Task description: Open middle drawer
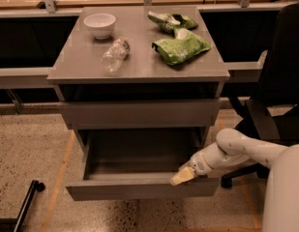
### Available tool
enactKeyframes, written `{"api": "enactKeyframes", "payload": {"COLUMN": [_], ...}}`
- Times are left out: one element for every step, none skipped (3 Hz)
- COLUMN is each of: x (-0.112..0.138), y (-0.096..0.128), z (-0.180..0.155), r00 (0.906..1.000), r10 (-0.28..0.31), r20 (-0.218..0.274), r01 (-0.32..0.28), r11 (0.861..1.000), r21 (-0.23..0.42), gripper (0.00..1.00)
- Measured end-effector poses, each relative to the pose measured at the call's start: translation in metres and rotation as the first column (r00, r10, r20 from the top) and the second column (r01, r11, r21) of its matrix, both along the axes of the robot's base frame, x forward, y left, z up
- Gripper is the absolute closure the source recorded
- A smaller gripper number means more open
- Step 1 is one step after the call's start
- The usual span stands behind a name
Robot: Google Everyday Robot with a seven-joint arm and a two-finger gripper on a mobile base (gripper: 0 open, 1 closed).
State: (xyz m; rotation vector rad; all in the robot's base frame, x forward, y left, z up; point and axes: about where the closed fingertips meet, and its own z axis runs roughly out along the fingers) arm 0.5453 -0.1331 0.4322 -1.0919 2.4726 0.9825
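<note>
The grey cabinet [139, 69] stands in the middle of the camera view. Its middle drawer [129, 188] is pulled well out, and its shallow grey box interior [139, 153] looks empty. My gripper [183, 176] rests on the top edge of this drawer's front, near its right end. My white arm [236, 151] comes in from the right. The upper drawer front [139, 113] sits above and is closed or nearly closed. The bottom drawer is hidden under the open one.
On the cabinet top lie a white bowl [99, 23], a clear plastic bottle [114, 55] and two green snack bags [180, 47] [171, 19]. A black office chair [279, 81] stands close on the right. A black wheeled leg [23, 202] is on the floor at the lower left.
</note>
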Motion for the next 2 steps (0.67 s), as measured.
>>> {"api": "enactKeyframes", "payload": {"x": [-0.0150,-0.0150], "y": [0.0058,0.0092], "z": [-0.0057,-0.0099], "r00": [0.9993,0.9978], "r10": [0.007,0.019], "r20": [-0.036,-0.063], "r01": [-0.007,-0.019], "r11": [1.000,1.000], "r21": [0.000,-0.005], "gripper": [0.38,0.14]}}
